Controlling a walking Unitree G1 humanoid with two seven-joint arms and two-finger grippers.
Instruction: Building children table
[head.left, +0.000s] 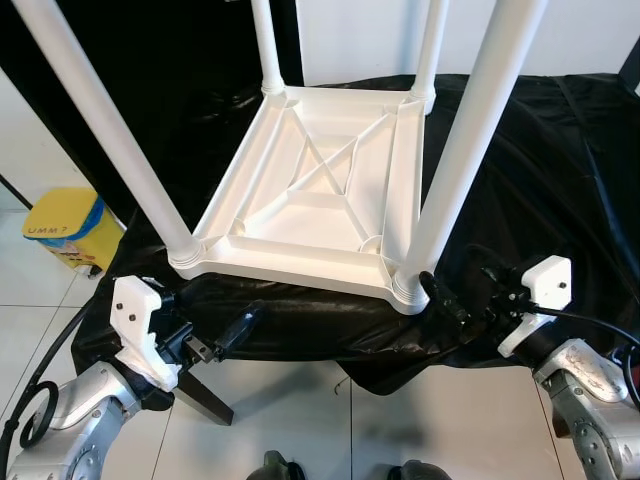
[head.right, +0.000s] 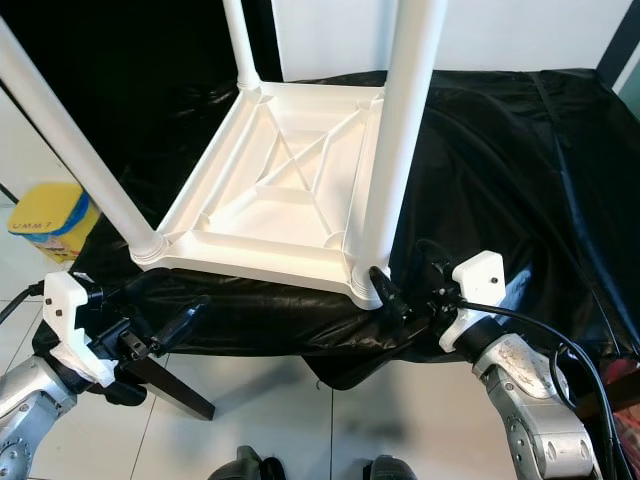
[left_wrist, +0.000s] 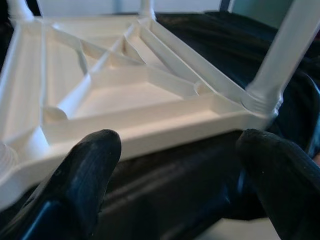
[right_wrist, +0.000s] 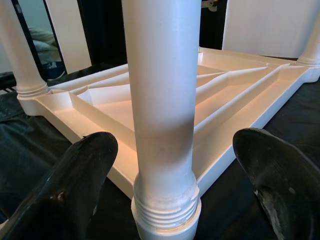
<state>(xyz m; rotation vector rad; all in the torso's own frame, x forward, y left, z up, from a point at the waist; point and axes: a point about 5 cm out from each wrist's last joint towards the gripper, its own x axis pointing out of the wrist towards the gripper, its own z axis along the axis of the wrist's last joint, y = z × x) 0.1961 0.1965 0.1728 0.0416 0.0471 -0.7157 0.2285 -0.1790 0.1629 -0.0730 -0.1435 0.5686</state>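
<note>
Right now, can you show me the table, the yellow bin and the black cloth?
table (head.left: 330, 205): left eye view, on its ribbed underside.
yellow bin (head.left: 62, 228): left eye view, on its side.
black cloth (head.left: 550, 170): left eye view, on the folds right of the table.

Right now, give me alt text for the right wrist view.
A white table leg stands screwed into the near corner of the upside-down tabletop, centred between the open right claw's two black fingers, which are not touching it. Black cloth lies beneath.
</note>
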